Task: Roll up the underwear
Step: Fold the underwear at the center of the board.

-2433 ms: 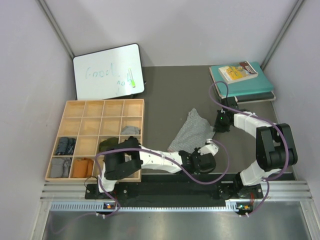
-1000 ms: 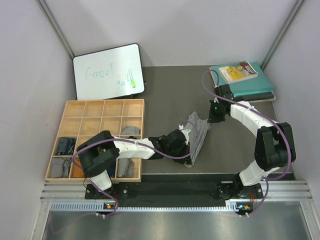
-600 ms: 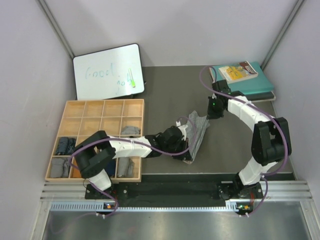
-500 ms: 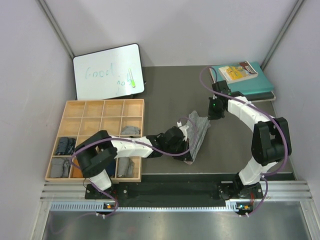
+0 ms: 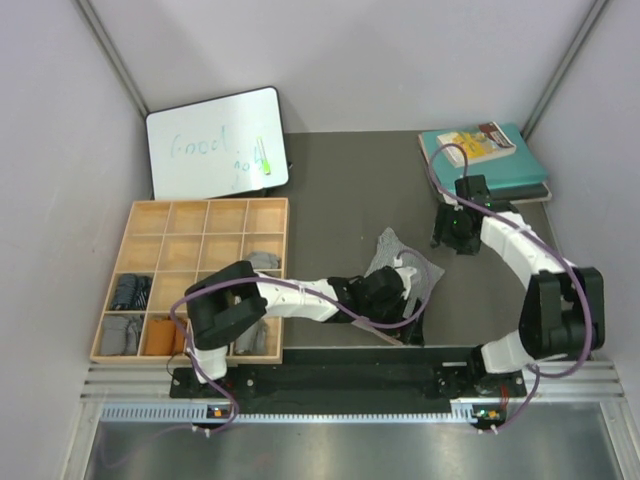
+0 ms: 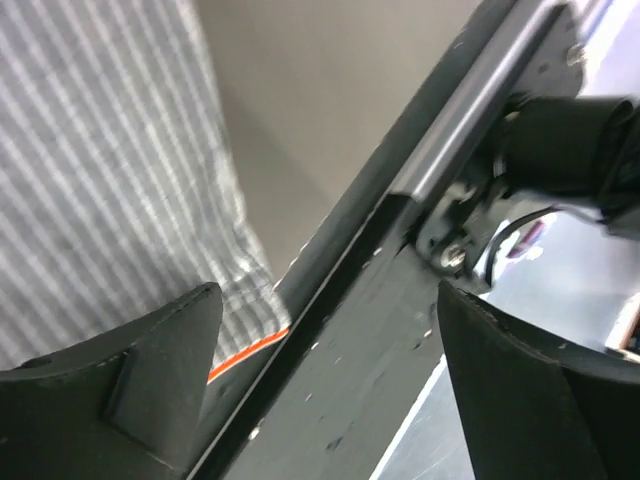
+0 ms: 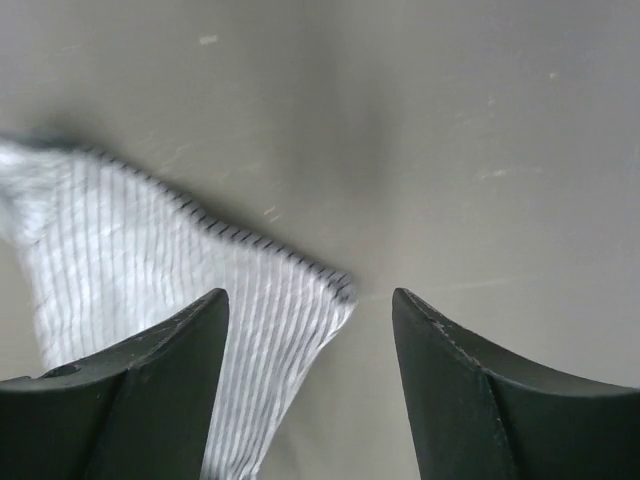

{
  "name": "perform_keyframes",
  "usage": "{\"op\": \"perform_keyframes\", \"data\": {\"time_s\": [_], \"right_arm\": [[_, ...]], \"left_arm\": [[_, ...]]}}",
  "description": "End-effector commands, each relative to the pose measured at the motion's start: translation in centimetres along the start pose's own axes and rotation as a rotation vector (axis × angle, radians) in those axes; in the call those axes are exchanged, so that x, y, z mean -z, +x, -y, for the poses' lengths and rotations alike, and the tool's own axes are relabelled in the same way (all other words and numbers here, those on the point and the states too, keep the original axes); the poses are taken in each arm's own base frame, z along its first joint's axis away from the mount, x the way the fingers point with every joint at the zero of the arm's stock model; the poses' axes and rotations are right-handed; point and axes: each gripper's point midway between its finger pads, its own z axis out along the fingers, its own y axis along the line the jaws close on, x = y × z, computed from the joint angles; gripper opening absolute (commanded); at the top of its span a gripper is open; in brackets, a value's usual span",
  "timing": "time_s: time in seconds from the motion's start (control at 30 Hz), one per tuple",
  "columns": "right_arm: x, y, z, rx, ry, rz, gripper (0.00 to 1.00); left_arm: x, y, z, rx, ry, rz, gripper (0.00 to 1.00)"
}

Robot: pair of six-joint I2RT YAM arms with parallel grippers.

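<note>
The grey-and-white striped underwear (image 5: 398, 268) lies loose on the dark table, near its front edge. My left gripper (image 5: 408, 318) hovers open over the garment's near-right end. In the left wrist view the left gripper (image 6: 325, 300) holds nothing, and the striped underwear (image 6: 110, 180) fills the upper left. My right gripper (image 5: 450, 243) stands open just right of the cloth. In the right wrist view a dark-stitched corner of the underwear (image 7: 150, 260) lies between the jaws of the right gripper (image 7: 308, 300), untouched. A light grey underwear (image 5: 262, 260) sits in the tray.
A wooden compartment tray (image 5: 190, 215) with several rolled items stands at the left. A whiteboard (image 5: 215, 140) leans at the back left. Teal books (image 5: 490, 160) are stacked at the back right. The table's front rail (image 6: 440, 150) runs close by the left gripper.
Both grippers have opened and let go of the striped underwear, which now lies spread lower on the table. The left gripper swung right toward the front edge; the right arm drew back right.
</note>
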Motion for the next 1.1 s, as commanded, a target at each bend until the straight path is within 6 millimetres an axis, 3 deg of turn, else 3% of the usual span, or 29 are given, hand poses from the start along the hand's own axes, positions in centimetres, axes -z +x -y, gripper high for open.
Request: {"op": "perform_keyframes", "data": {"time_s": [0.0, 0.1, 0.27, 0.43, 0.6, 0.83, 1.07], "right_arm": [[2.9, 2.0, -1.8, -0.03, -0.153, 0.022, 0.66], [3.9, 5.1, -2.9, -0.103, -0.268, -0.012, 0.66], [5.0, 10.4, -4.9, -0.199, -0.404, -0.084, 0.64], [4.7, 14.9, -5.7, -0.257, -0.412, -0.168, 0.61], [4.4, 19.0, -6.3, -0.226, -0.376, -0.253, 0.58], [4.1, 21.6, -6.1, -0.231, -0.32, -0.297, 0.53], [3.7, 22.5, -6.7, -0.256, -0.313, -0.322, 0.45]], "left_arm": [[3.1, -1.3, 1.0, -0.097, -0.024, 0.036, 0.93], [4.8, -1.9, 0.2, -0.163, -0.068, 0.084, 0.97], [5.7, -1.7, -3.5, -0.178, -0.179, 0.104, 0.97], [5.4, -1.6, -3.5, -0.218, -0.148, 0.12, 0.97], [4.8, 0.0, -4.5, -0.199, -0.131, 0.104, 0.97], [4.1, 1.7, -6.4, -0.177, -0.158, 0.075, 0.96], [4.3, 1.8, -6.3, -0.158, -0.148, 0.087, 0.96]]}}
